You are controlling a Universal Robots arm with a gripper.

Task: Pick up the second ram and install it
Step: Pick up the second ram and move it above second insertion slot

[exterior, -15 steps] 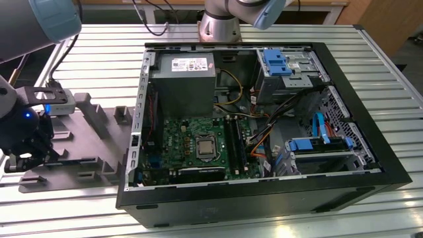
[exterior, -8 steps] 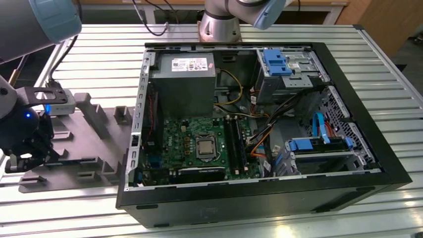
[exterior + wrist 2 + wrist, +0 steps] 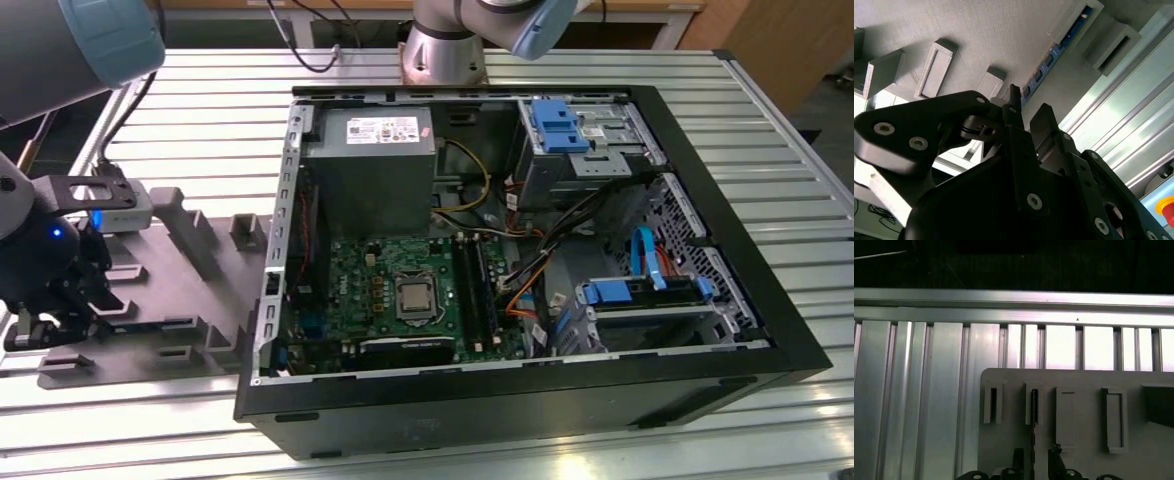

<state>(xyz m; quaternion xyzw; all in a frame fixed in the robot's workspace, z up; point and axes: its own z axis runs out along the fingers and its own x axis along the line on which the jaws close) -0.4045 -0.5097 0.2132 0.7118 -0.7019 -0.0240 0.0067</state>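
Note:
The second ram (image 3: 1054, 50) is a thin blue-green stick with small black chips, standing on edge in a slot of the grey holder block (image 3: 979, 30). In the first wrist view the second ram (image 3: 1033, 415) shows edge-on as a dark line in the grey holder block (image 3: 1079, 440). My gripper (image 3: 1035, 455) is open, with one fingertip on each side of the stick's near end and a gap on both sides. In the second wrist view my gripper (image 3: 1029, 112) has its black fingers (image 3: 1014, 107) just at that end. My gripper (image 3: 54, 300) hovers over the holder at the exterior view's left.
The open computer case (image 3: 747, 330) lies at the exterior view's right, with the green motherboard (image 3: 360, 290), its long black slots (image 3: 470, 285), the grey power-supply box (image 3: 367, 165) and loose cables (image 3: 534, 280). Upright posts (image 3: 180, 220) rise from the holder. The ribbed aluminium table (image 3: 914, 390) lies underneath.

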